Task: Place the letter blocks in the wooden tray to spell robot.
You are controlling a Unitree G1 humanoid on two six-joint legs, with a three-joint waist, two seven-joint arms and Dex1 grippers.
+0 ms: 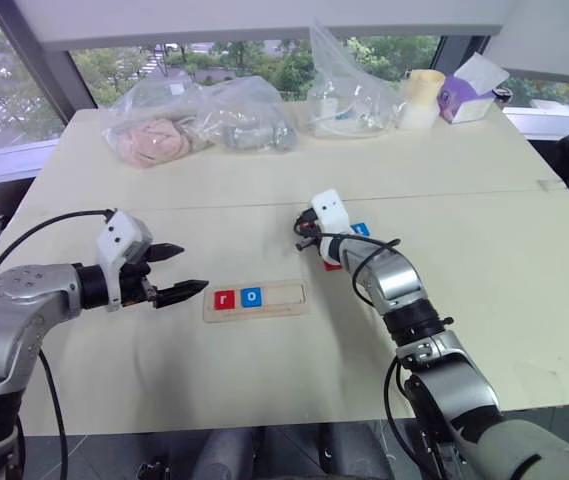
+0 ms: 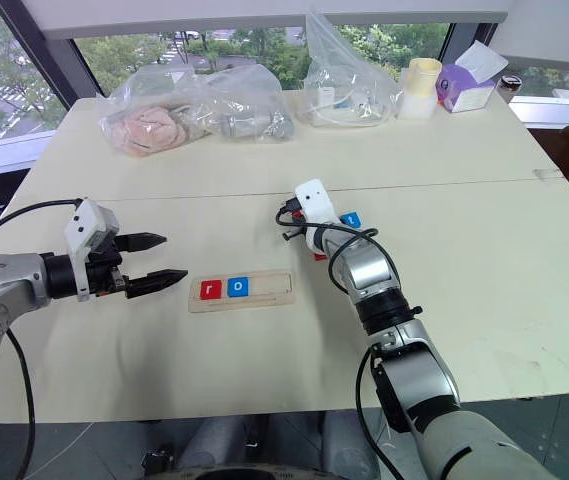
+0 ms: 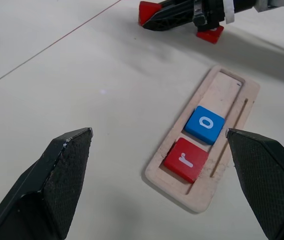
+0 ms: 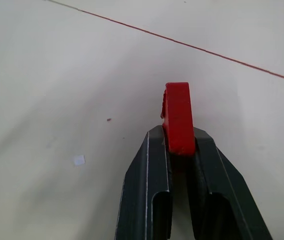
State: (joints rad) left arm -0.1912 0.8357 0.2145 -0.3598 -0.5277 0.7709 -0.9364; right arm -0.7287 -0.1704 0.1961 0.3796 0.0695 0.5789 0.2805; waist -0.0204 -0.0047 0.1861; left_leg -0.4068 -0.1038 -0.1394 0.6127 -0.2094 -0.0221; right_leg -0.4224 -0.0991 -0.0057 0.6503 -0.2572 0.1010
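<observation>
A cream table [image 1: 114,400] stands before tall windows, with plastic bags along its far edge. On it I find the long pale-wood tray [image 1: 256,299] holding a red "r" tile [image 3: 185,160] and a blue "o" tile [image 3: 205,124] in its first two places, the remaining slots bare. My right gripper [image 4: 180,145] is clamped on a red tile [image 4: 177,117] held edgewise, presumably the next letter; its face is unreadable. From the head view, a blue tile [image 1: 360,230] lies beside that arm. My left gripper [image 1: 179,270] hangs spread wide beside the tray, holding nothing.
</observation>
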